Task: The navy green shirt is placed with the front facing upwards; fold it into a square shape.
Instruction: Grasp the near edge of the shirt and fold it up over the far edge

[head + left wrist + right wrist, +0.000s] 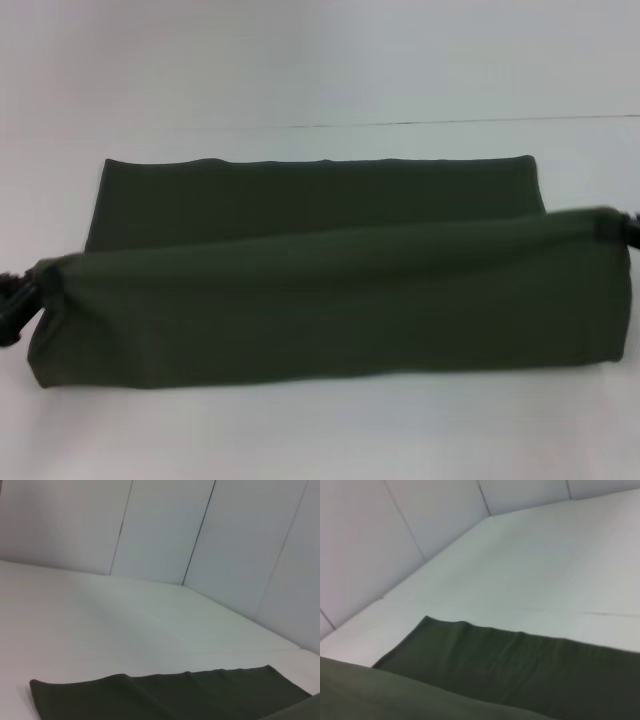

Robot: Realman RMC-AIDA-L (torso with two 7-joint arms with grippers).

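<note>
shirt (pixel 330 300) lifted, apparently pinched by both grippers

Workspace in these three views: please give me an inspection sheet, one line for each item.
Surface: white table, bare around the cloth.
Job's things: navy green shirt, near layer lifted at both ends and hanging toward the camera, far layer flat.
Clutter: nothing seen.
Grippers: left gripper at the shirt's left end, right gripper at its right end, each pinching the lifted fold.
Cables: nothing seen.
Surroundings: pale panelled walls behind the table.
</note>
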